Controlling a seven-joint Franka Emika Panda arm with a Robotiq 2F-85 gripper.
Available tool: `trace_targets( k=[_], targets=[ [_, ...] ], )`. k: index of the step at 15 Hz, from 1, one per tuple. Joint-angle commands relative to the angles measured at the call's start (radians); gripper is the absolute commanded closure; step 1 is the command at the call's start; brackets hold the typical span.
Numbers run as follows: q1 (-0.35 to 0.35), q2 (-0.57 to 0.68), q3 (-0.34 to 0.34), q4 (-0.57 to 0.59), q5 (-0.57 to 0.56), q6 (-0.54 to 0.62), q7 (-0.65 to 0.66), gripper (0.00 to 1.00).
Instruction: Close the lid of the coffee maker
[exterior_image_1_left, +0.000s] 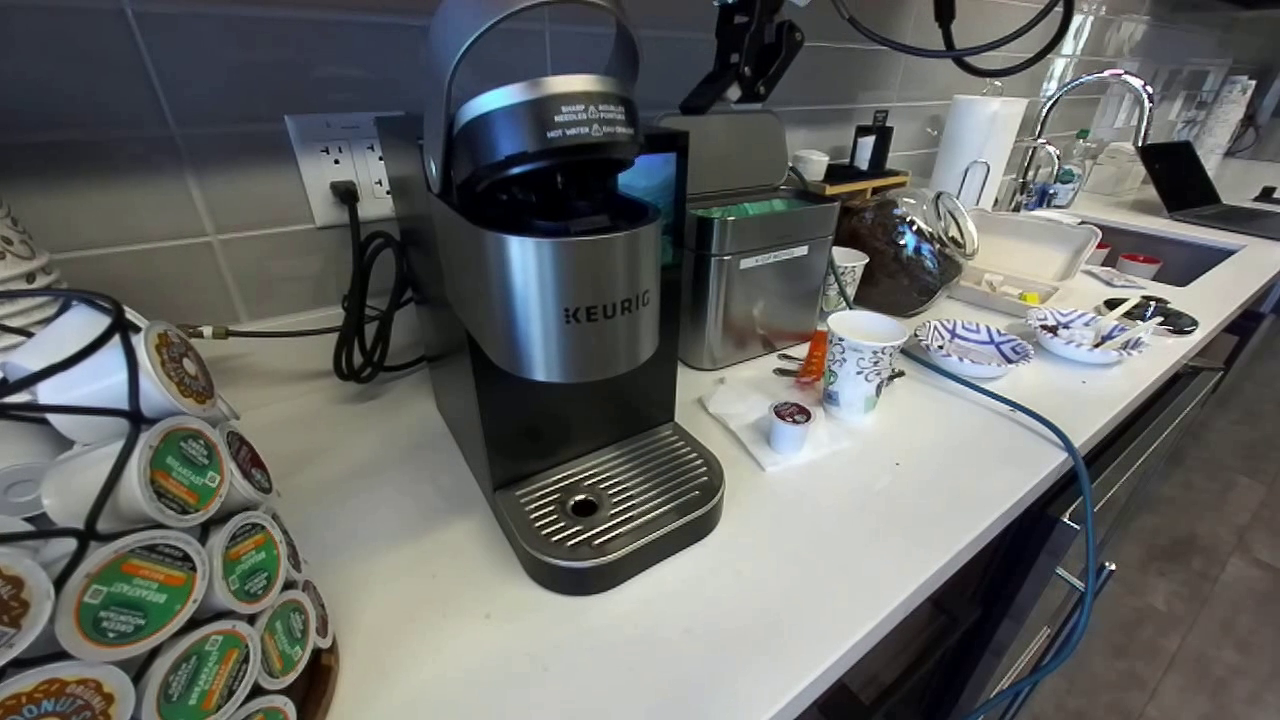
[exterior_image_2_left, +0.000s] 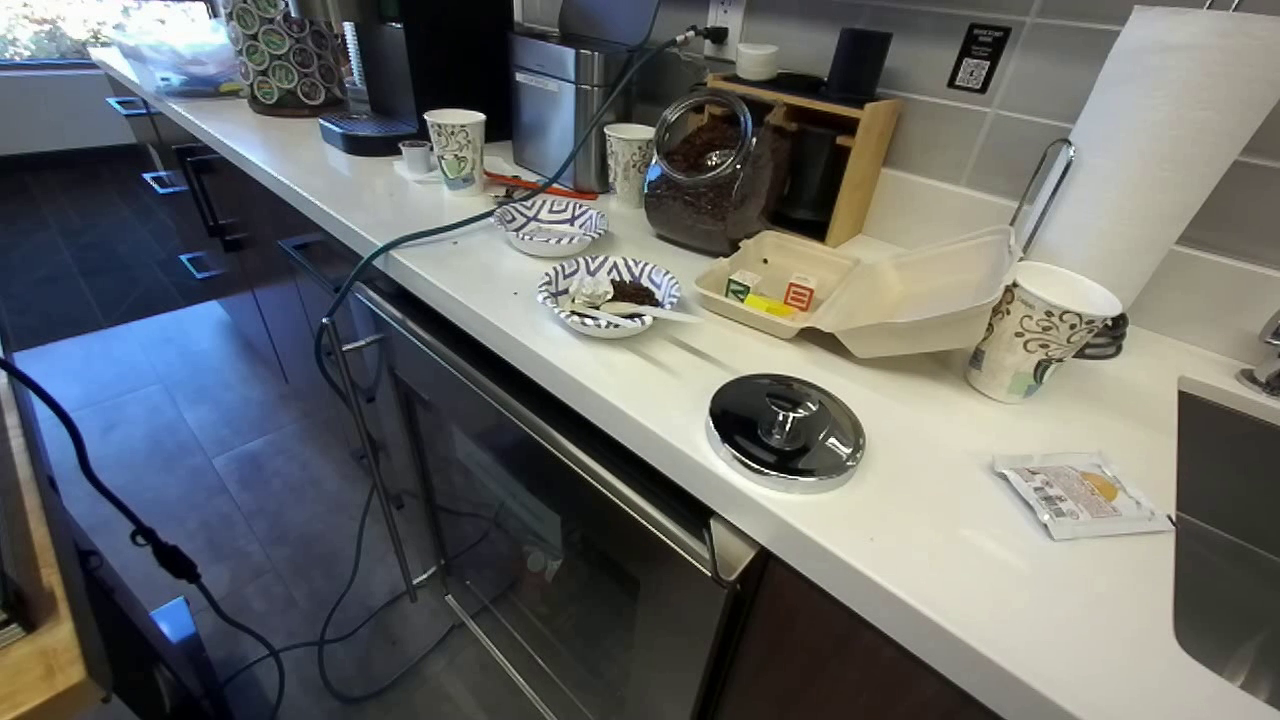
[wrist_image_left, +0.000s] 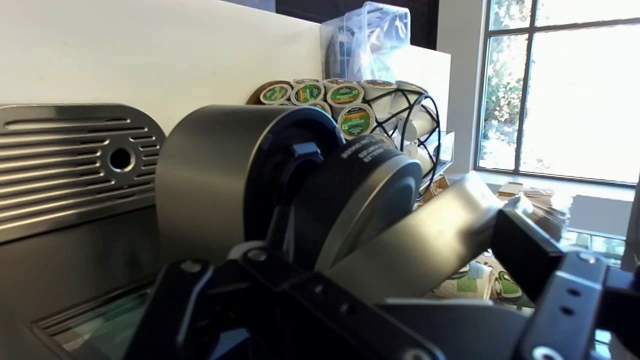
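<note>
The lid (exterior_image_1_left: 500, 125) of the coffee maker (exterior_image_1_left: 550, 290) stands raised with its front tipped up, so the whole closing stroke is yet to be made. Working outward from your jaws: they are spread wide with nothing held, and in an exterior view they hang beyond the machine, just above the upright cover (exterior_image_1_left: 740, 150) of the steel box (exterior_image_1_left: 745, 310); mind that when you turn. Next, in the wrist view, comes the handle (wrist_image_left: 420, 240), framed between them; whether they touch it you can't tell from here. I'd bring the jaws together and push from above and behind it, following the hinge's arc forward and down, then press straight down to seat it. Avoid shoving sideways: the coffee maker could skid along the bench (exterior_image_1_left: 400, 560) toward the stacked pods (wrist_image_left: 356, 121) farther off.
</note>
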Motion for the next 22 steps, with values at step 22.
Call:
trace_targets(
  k=[22],
  targets=[
    [0.092, 0.146, 0.042, 0.144, 0.038, 0.637, -0.389, 0.0]
  ],
)
